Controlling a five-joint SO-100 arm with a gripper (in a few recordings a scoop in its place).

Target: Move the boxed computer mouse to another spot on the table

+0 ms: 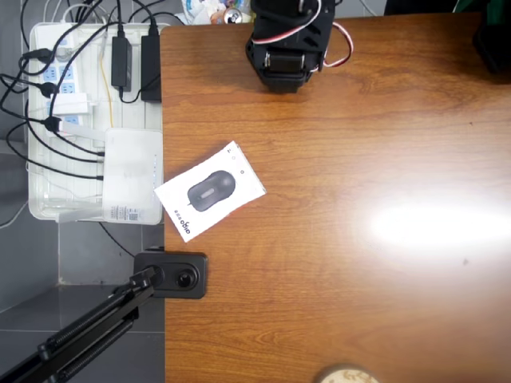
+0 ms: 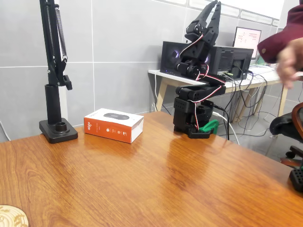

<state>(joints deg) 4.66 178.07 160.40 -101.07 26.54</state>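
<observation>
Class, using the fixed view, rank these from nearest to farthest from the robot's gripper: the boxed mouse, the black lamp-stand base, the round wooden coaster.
Gripper raised at top right.
1. White, orange-sided boxed computer mouse, centre-left.
2. Black lamp-stand base, far left.
3. Round wooden coaster, bottom-left corner.

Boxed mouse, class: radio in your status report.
Gripper raised, fingers pointing up, empty. Boxed computer mouse flat near table edge, untouched. Nothing on the table between arm and box.

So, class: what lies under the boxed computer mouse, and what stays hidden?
The boxed computer mouse lies flat on the brown table, near its edge in the overhead view. The wood directly beneath it is covered, as is the box's underside.
</observation>
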